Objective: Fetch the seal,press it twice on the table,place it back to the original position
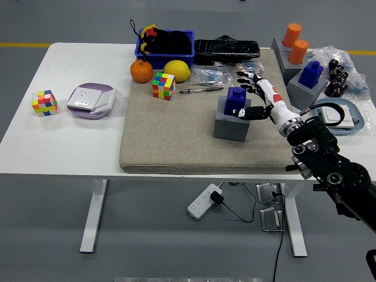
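A blue seal [237,100] stands upright on a grey block [232,122] near the middle of the beige mat [176,135]. My right hand [251,94] reaches in from the right and sits right beside the seal, fingers spread around its right side, thumb near its base. The fingers are not closed on it. My left arm is out of sight.
Behind lie a Rubik's cube [164,86], an orange [141,71], a lemon [177,70], pens [200,90], a blue bin [165,46] and a black pouch [226,49]. At right stand another blue seal [309,74] and orange cylinders [295,43]. A socket box [91,100] and a second cube [44,102] sit left.
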`<state>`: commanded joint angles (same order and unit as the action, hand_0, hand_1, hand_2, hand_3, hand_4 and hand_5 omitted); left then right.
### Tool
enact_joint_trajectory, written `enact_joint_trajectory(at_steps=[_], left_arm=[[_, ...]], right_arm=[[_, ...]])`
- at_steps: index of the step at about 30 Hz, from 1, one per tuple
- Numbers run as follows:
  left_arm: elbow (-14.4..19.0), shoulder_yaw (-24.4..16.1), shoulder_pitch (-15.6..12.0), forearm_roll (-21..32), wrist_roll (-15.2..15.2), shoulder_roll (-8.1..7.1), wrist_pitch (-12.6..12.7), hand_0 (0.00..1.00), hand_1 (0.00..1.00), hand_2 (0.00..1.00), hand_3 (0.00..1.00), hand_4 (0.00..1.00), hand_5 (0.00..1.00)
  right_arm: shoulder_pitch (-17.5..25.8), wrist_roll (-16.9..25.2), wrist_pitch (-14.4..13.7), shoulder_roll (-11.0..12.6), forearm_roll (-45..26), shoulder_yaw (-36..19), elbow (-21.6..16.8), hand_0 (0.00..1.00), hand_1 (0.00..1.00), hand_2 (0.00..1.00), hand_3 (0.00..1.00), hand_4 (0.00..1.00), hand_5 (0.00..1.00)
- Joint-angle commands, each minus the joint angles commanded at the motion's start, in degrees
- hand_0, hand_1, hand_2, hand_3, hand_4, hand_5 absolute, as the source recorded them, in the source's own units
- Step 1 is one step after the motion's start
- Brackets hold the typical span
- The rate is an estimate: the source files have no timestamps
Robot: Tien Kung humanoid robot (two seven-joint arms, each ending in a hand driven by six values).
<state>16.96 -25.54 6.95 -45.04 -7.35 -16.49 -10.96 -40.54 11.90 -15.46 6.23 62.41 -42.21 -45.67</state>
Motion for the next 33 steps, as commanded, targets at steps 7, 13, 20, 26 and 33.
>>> enact_joint_trajectory(at_steps=[7,13,20,26,33], left_arm=[[0.1,0.3,0.0,0.0,0.0,-0.10,0.0,0.830,0.795,0.759,0.815,0.744,0.317],[0.1,0.5,0.1,0.0,0.0,-0.15,0.0,0.830,0.794,0.759,0.815,0.744,0.315],[0.2,0.7,0.1,0.0,0.0,-0.19,0.0,0.830,0.796,0.759,0.815,0.745,0.317],[0.1,0.9,0.0,0.0,0.0,-0.11,0.0,0.830,0.796,0.759,0.815,0.745,0.317],[0.1,0.9,0.0,0.0,0.0,0.01,0.0,0.830,0.796,0.759,0.814,0.745,0.317]], right_arm=[[0.5,1.8,-0.1,-0.6,-2.4,0.7,1.3,0.809,0.783,0.786,0.830,0.921,0.002],[0.5,2.6,-0.6,-1.3,-3.5,1.4,1.5,0.794,0.770,0.777,0.823,0.908,0.002],[0.5,3.0,-1.1,-1.7,-4.0,2.2,1.9,0.751,0.710,0.714,0.756,0.822,0.002],[0.4,2.9,-1.2,-1.7,-4.2,3.2,2.4,0.743,0.686,0.683,0.716,0.791,0.002],[0.1,4.0,-3.9,-1.7,-5.0,4.3,2.7,0.680,0.564,0.568,0.588,0.671,0.002]])
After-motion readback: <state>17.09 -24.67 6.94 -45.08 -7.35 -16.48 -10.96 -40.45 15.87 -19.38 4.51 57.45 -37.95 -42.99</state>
